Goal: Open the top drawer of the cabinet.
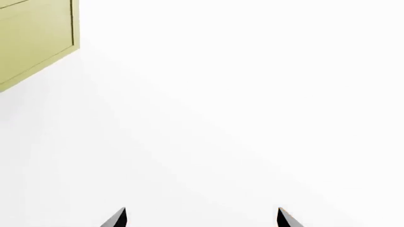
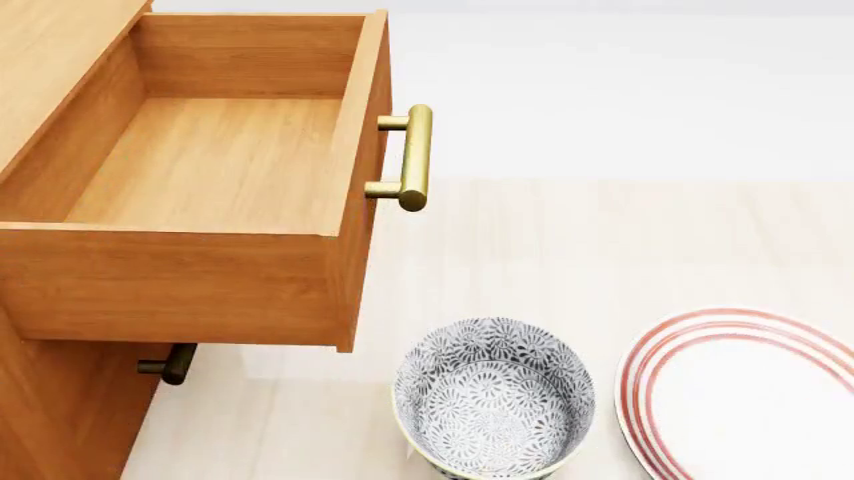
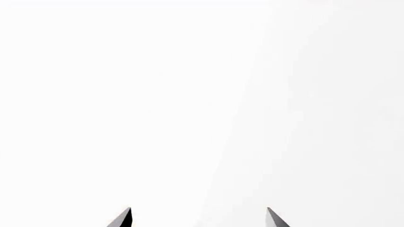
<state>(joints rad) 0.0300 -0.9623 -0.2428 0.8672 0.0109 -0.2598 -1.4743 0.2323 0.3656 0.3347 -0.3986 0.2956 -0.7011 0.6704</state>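
Observation:
In the head view the top drawer of the orange-brown cabinet stands pulled far out, its lighter wood inside bare. Its brass bar handle sticks out on the drawer front. A lower drawer's brass handle shows under it. Neither gripper shows in the head view. In the left wrist view my left gripper is open, with only its two dark fingertips showing, nothing between them. In the right wrist view my right gripper is open and empty too, facing a blank white surface.
A blue-and-white patterned bowl stands on the light floor in front of the cabinet. A white plate with red rim stripes lies to its right. A pale yellow-green panel shows in the left wrist view.

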